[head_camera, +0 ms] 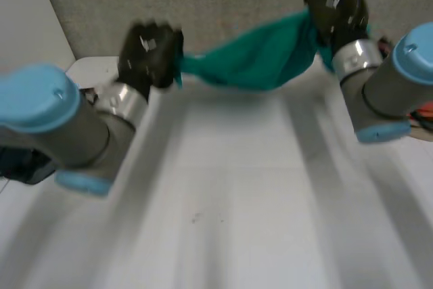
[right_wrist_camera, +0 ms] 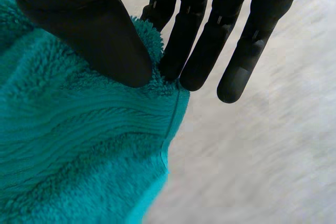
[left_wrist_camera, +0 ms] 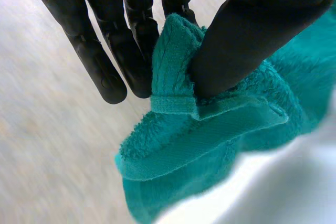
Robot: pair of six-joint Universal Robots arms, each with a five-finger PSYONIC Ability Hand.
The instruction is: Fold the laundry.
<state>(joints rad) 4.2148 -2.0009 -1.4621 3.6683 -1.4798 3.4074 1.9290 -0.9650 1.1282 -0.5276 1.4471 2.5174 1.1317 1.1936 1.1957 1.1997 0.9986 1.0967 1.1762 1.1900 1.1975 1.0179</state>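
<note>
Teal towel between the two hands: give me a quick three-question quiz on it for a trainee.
1. True or false: the teal towel lies folded flat on the white table.
2. How does the left hand hold it? A) pinched between thumb and fingers B) pressed under a flat palm C) draped over straight fingers
3. Fill in: the right hand pinches the same ___.
Key: 1 false, it hangs stretched between the hands; 2 A; 3 towel.

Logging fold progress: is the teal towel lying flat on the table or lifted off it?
Lifted: the towel hangs sagging between the left hand and right hand, each pinching one end.
</note>
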